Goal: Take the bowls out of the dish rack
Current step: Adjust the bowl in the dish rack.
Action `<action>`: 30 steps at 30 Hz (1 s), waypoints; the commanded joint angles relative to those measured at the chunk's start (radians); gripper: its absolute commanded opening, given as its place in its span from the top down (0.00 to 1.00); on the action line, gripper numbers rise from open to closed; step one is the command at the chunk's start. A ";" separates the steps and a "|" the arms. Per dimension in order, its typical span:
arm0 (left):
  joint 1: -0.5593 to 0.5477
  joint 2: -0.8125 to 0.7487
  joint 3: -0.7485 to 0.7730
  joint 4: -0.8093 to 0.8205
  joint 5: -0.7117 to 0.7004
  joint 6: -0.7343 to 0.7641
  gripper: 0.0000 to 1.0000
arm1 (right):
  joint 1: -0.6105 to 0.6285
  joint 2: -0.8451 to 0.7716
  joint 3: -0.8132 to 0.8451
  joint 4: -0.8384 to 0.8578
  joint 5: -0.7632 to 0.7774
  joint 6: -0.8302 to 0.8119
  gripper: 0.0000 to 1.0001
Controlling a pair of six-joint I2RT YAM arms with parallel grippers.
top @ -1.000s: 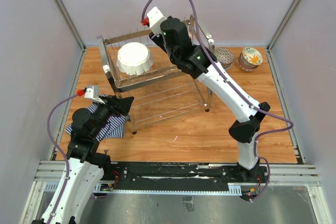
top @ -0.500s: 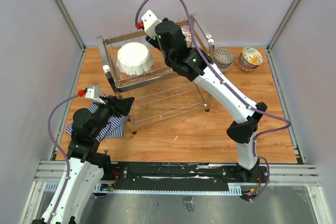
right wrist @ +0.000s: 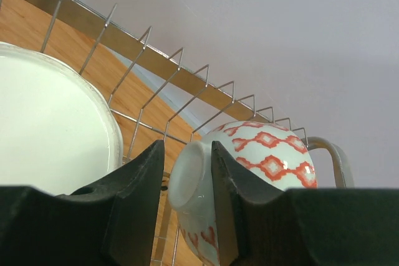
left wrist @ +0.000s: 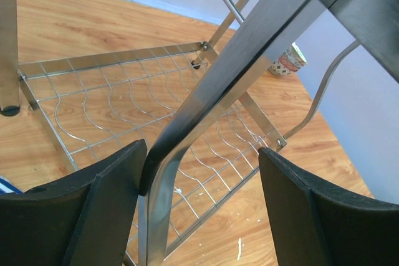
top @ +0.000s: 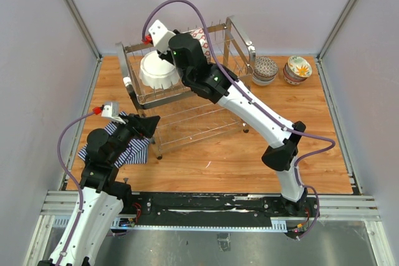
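Observation:
The dish rack [top: 187,101] stands at the middle back of the table. A large white scalloped bowl [top: 159,70] leans in its upper tier and also shows in the right wrist view [right wrist: 50,129]. My right gripper [right wrist: 187,151] is shut on the foot of the white bowl with red lattice pattern [right wrist: 268,154], holding it on its side over the upper tier [top: 201,34]. My left gripper [left wrist: 202,154] is open and straddles the rack's near-left corner bar [left wrist: 187,110]. Its left finger [left wrist: 106,197] touches that bar.
Two small stacks of bowls stand on the table right of the rack, a dark patterned one [top: 266,66] and a floral one [top: 298,68]. A blue-white striped cloth [top: 121,147] lies under the left arm. Grey walls close in the back and both sides.
My right arm has swung left along the upper tier, and the red lattice bowl has moved left with it. The left arm has not moved.

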 commanded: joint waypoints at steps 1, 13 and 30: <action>-0.006 -0.012 -0.013 0.029 0.022 0.001 0.23 | 0.008 0.016 0.023 -0.001 0.006 0.002 0.63; -0.006 -0.015 -0.014 0.029 0.019 -0.002 0.23 | 0.010 -0.001 0.010 -0.001 -0.015 0.019 0.63; -0.006 -0.021 -0.015 0.028 0.017 -0.002 0.23 | 0.025 -0.008 -0.010 0.015 -0.047 0.035 0.63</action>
